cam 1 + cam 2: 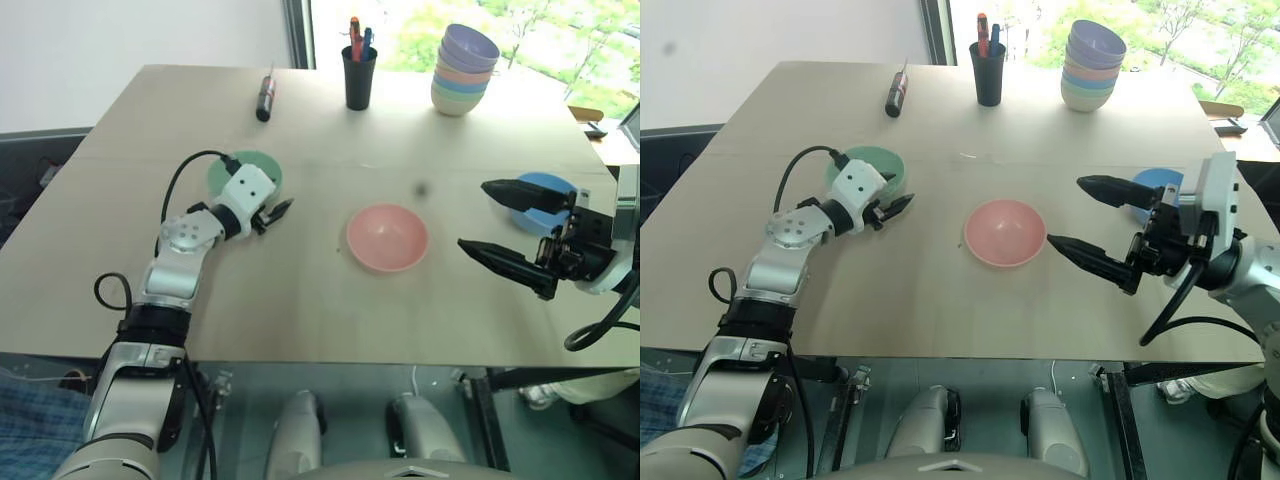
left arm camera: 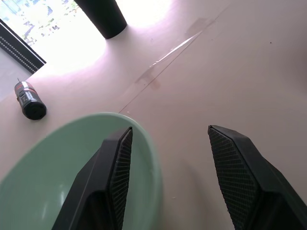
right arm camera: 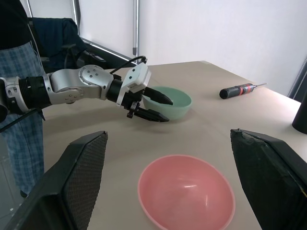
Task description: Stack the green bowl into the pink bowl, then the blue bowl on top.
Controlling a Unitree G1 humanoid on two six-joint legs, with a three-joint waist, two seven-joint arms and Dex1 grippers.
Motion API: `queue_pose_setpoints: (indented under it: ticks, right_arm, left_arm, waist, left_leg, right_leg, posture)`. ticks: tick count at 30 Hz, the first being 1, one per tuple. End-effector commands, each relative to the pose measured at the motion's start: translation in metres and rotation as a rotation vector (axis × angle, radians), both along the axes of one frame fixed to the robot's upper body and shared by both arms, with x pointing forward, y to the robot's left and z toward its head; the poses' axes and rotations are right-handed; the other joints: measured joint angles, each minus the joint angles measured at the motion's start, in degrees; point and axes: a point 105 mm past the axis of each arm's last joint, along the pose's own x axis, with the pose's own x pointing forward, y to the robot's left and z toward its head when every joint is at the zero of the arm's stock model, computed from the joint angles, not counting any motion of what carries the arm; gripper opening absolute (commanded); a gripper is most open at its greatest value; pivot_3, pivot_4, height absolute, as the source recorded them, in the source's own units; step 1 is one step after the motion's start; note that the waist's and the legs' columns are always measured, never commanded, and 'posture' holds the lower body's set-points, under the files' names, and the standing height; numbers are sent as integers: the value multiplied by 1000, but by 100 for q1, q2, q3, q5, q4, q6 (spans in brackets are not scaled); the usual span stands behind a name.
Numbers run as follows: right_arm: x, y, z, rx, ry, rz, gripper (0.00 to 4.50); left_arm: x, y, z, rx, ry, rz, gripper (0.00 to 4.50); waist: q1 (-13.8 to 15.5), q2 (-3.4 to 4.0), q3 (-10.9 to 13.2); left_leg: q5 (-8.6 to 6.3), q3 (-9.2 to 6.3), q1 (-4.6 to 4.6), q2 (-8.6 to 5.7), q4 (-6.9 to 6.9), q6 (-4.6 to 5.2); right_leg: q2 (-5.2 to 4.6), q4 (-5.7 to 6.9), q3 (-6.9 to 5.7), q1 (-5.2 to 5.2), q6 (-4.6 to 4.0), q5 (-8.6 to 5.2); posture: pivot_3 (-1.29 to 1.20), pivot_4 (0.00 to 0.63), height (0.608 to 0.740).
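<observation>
Now I am holding the left pincer (image 2: 165,158) unclenched astride the green bowl's (image 2: 57,167) rim, one finger inside, one outside. The right pincer (image 1: 500,225) is gaping wide, empty, between the pink bowl (image 1: 387,237) mid-bench (image 1: 300,310) and the blue bowl (image 1: 548,190) behind it.
</observation>
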Motion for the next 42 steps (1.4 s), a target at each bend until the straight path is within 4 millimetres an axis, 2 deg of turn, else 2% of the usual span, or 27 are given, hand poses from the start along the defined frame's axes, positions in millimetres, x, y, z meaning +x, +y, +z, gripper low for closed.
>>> queue_pose_setpoints:
  ticks: [1,14,16,18,21,22,29,32,36,40,42]
  right_arm:
    - [-2,0,5,-4,-36,11,4308]
    - [0,-3,3,-6,-33,12,4308]
    - [0,-4,2,-8,-32,12,4366]
    - [0,-4,1,-9,-30,11,4366]
    - [1,-5,1,-9,-32,10,4366]
    - [1,-4,1,-8,-33,10,4366]
    - [1,-4,-1,-4,-36,7,4366]
    - [1,-5,-2,-6,-34,5,4366]
    - [2,-5,-3,-5,-31,6,4366]
    - [3,-4,-4,-13,-29,12,4366]
    - [5,-3,-4,-14,-31,16,4366]
  left_arm:
    - [-1,8,-2,50,4,28,2669]
    - [-1,37,-23,157,126,137,2669]
    - [-1,38,-24,163,132,139,2260]
    - [0,38,-25,166,136,140,1577]
    - [-1,39,-26,171,141,139,228]
    - [-1,39,-26,171,141,139,7]
    - [2,40,-22,177,131,135,7]
    - [3,33,-15,167,111,98,7]
    - [7,10,2,182,88,-39,7]
    - [12,-15,31,240,46,-152,7]
    - [10,-34,45,286,5,-249,7]
  waist:
    - [3,0,0]
    - [5,0,0]
    - [11,0,0]
    - [14,0,0]
    - [17,0,-3]
    - [17,4,-6]
    - [17,6,-8]
    - [20,5,-8]
    - [74,4,-7]
    - [142,-5,-2]
    - [142,-5,-2]
  left_leg:
    - [0,0,0,0,0,0]
    - [0,-1,0,0,0,0]
    - [0,-1,0,0,1,0]
    - [0,-1,0,0,1,0]
    - [0,-1,1,0,2,0]
    - [0,-3,5,0,3,0]
    - [0,-3,9,0,4,0]
    - [0,-4,8,0,5,0]
    - [0,-7,4,-1,8,0]
    - [0,-9,-1,-1,9,0]
    - [0,-12,-3,-2,10,0]
  right_leg:
    - [0,0,0,0,0,0]
    - [0,1,-1,0,0,0]
    - [0,1,-1,0,0,0]
    - [0,1,-1,0,0,0]
    - [0,3,-1,0,0,0]
    - [0,3,-3,6,0,0]
    - [0,5,-3,10,0,0]
    - [-1,5,-4,9,0,0]
    - [0,4,-9,9,0,0]
    - [0,3,-11,8,0,0]
    - [0,0,-13,8,0,0]
  posture:
    - [0,150,740]
    - [0,150,740]
    - [0,150,740]
    - [0,150,740]
    - [0,150,740]
    - [0,150,740]
    - [0,150,740]
    - [0,150,740]
    - [0,150,740]
    - [0,150,740]
    - [0,150,740]
